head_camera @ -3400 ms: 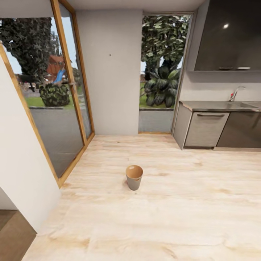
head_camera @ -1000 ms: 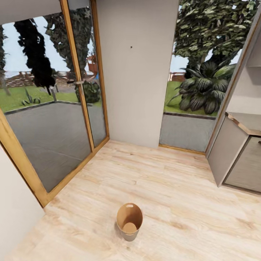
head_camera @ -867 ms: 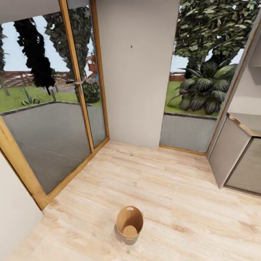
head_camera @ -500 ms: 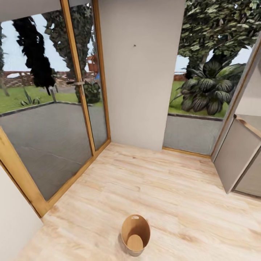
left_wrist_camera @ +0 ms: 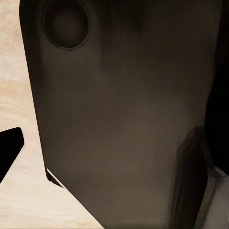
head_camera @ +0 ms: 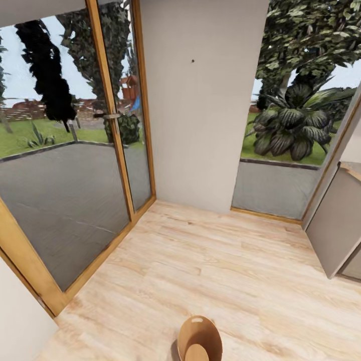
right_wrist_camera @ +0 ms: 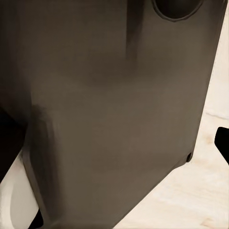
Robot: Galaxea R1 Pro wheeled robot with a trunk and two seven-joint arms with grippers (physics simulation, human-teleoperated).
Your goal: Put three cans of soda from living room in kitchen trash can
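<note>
The tash can [head_camera: 186,335] stands on the pale wooden floor [head_camera: 215,265], cut off by the bottom edge of the head view, just right of centre. I look down into its brown-tan inside, and the oval handle hole sits at its far rim. The cans of soda are out of view. In the left wrist view a dark robot panel [left_wrist_camera: 119,109] takes up most of the picture, with a black tip [left_wrist_camera: 8,151] over the floor at one edge. The right wrist view has a similar dark panel [right_wrist_camera: 109,95] and a black tip [right_wrist_camera: 222,143].
A tall wood-framed glass door [head_camera: 65,165] runs along the left. A grey wall [head_camera: 200,110] stands ahead, with a window [head_camera: 296,115] onto garden plants to its right. A grey kitchen cabinet [head_camera: 336,230] juts in at the right edge. Open floor lies between them.
The camera has come closer to the tash can. It has slid from the picture's middle down to the bottom edge, and the cabinet has shifted toward the right edge.
</note>
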